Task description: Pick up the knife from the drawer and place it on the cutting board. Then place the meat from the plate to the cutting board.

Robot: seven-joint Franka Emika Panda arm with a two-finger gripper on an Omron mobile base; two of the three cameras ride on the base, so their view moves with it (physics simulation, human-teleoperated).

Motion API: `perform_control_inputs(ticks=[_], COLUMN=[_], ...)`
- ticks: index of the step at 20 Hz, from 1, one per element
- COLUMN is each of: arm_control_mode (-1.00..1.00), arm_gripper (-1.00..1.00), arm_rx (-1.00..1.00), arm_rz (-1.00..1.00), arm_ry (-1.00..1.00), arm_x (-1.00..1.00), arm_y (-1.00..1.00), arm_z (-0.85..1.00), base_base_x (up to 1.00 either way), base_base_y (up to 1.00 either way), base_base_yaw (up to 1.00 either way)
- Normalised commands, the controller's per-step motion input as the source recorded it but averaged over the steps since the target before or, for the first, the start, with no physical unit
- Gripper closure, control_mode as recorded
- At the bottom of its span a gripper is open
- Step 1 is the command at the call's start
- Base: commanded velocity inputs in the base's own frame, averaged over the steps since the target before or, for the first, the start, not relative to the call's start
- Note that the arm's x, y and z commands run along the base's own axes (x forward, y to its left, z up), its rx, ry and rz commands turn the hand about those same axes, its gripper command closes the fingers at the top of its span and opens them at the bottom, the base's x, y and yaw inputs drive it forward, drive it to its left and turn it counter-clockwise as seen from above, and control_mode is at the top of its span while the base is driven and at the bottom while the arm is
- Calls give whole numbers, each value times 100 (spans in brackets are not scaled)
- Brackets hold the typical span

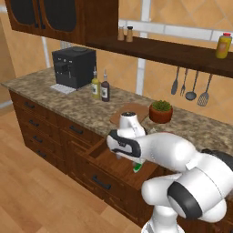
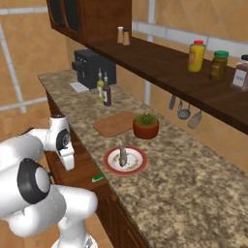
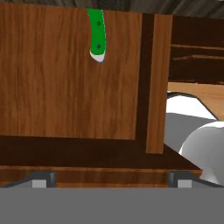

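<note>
Knife (image 3: 97, 34) handle bright green; drawer (image 3: 65, 78) reddish-brown wood; plate (image 2: 139, 167) red-rimmed.

The drawer (image 3: 65, 87) spreads its reddish-brown wooden floor from nine to one o'clock, walled by a darker side board toward three and a dark front edge toward six. At twelve o'clock lies the knife (image 3: 97, 35), green handle showing; its blade seems hidden under the countertop's edge. The gripper (image 3: 109, 179) fingertips (image 3: 41, 178) stand wide apart at six.

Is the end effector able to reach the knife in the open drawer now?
Probably yes: the drawer stands open, the end effector hangs above its floor, and nothing covers the knife's handle.
</note>
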Motion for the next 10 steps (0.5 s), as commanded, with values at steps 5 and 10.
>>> perform_control_inputs(ticks=[5,10], arm_control_mode=[-100,-100], arm_gripper=[-100,-100], arm_rx=[0,0], arm_rz=[0,0], arm_ry=[7,5], arm_x=[11,14], arm_y=[9,7], arm_z=[-51,-44], base_base_x=[0,0], base_base_y=[0,0], base_base_yaw=[0,0])
